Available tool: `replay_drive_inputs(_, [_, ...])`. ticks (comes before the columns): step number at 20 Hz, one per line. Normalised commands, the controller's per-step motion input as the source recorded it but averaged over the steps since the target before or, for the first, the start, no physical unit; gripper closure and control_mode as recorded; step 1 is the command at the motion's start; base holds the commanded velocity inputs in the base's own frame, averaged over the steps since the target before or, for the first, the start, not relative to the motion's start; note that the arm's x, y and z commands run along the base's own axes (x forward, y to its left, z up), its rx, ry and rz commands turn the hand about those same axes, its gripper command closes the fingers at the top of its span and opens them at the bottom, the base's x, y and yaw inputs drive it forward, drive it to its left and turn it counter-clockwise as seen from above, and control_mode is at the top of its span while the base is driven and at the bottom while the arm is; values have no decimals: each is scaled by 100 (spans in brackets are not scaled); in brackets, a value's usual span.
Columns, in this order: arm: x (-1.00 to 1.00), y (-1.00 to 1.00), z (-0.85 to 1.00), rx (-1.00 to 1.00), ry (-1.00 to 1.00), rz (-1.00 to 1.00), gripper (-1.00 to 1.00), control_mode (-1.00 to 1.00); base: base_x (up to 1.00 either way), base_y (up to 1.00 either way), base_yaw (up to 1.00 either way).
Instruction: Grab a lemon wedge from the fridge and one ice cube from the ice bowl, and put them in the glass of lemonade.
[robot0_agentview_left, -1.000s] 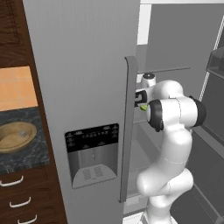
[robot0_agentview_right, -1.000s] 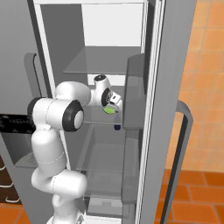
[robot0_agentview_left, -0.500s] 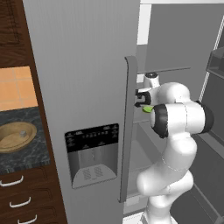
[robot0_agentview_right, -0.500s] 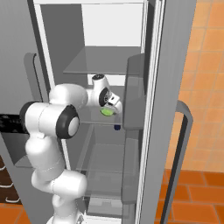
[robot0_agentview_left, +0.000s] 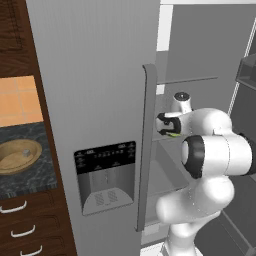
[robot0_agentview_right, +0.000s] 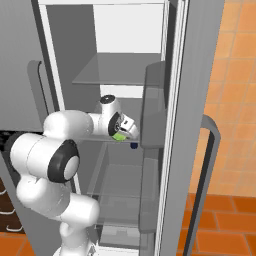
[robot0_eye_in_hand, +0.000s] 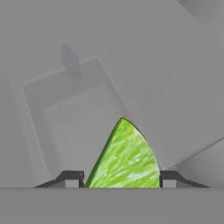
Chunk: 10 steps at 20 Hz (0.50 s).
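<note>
Fridge (robot0_agentview_right: 200, 60) right door open, grey shelves inside. Gripper (robot0_eye_in_hand: 120, 178) at mid-shelf height, clamped on lemon wedge (robot0_eye_in_hand: 124, 157), wedge betw. both fingertips (robot0_eye_in_hand: 72, 178), pointed end sticking out ahead, off the shelf.

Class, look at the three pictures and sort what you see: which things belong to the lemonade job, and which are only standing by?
Belong to the job:
- lemon wedge, between the fingertips of the pincer
- fridge, right door open
- wooden bowl on the dark counter

Standing by:
- drawers below the counter
- small dark item on the fridge shelf, too small to name
</note>
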Motion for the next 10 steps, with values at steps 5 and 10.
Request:
replay_drive_inputs(5, [-92, 9, 51, 1, 1, 13, 100, -100, 0, 0, 0])
replay_drive_inputs(10, [-80, 48, 35, 0, 18, 32, 100, -100, 0, 0, 0])
